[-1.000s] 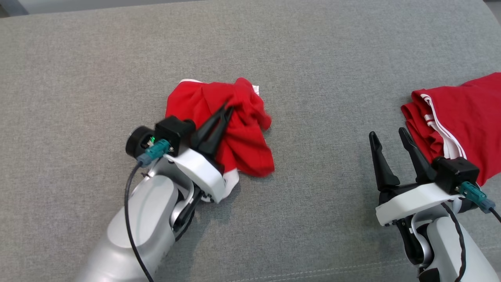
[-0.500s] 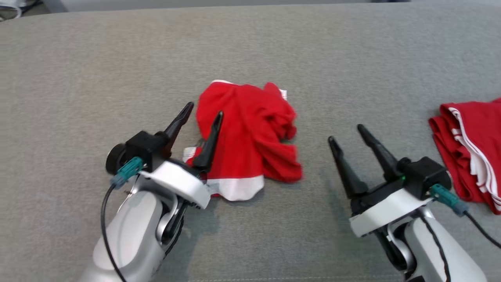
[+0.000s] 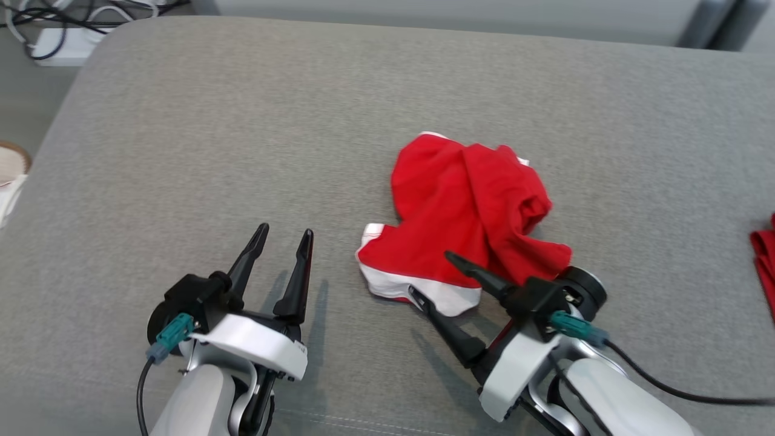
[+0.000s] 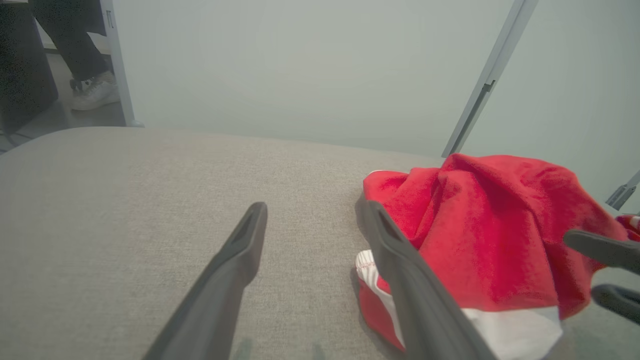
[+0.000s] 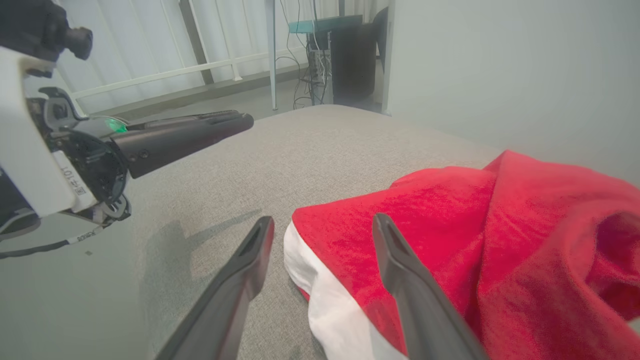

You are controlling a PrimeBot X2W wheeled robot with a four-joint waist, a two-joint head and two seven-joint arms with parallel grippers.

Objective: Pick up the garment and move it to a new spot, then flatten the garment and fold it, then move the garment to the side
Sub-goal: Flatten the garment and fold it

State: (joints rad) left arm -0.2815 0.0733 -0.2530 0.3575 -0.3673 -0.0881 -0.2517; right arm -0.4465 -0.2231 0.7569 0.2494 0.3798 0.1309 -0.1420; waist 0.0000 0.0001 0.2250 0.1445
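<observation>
Garment (image 3: 466,206) lies crumpled, right gripper (image 3: 430,272) spread at its hem.

left end effector (image 3: 286,229) released the garment (image 3: 466,200) and drew aside, right end effector (image 3: 430,272) moved to its white hem

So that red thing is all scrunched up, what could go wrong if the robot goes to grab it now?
1. The garment lies crumpled in layers. The open right gripper, poised at its white hem, might pinch several layers and lift a bundle instead of an edge.
2. The left gripper is open and apart from the cloth. A pull from one side alone may just drag the heap across the grey cushion.
</observation>
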